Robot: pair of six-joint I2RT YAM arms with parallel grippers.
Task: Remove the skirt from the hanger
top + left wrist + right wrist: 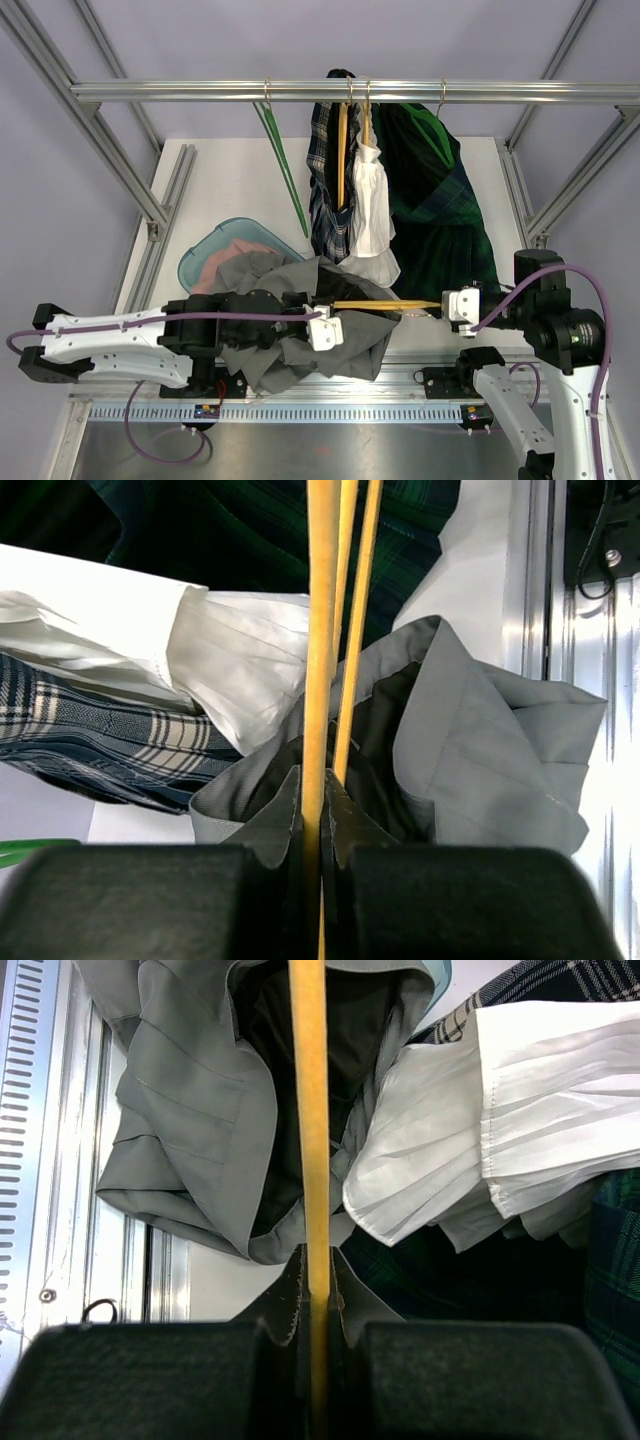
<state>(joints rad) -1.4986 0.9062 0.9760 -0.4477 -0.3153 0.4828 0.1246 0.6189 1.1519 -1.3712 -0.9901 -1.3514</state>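
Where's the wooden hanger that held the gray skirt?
Top view, front centre: the wooden hanger spans between left gripper and right gripper, both shut on it, gray skirt bunched below it.

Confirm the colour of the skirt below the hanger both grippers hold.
Plain grey skirt below the wooden hanger; clearest in the right wrist view.
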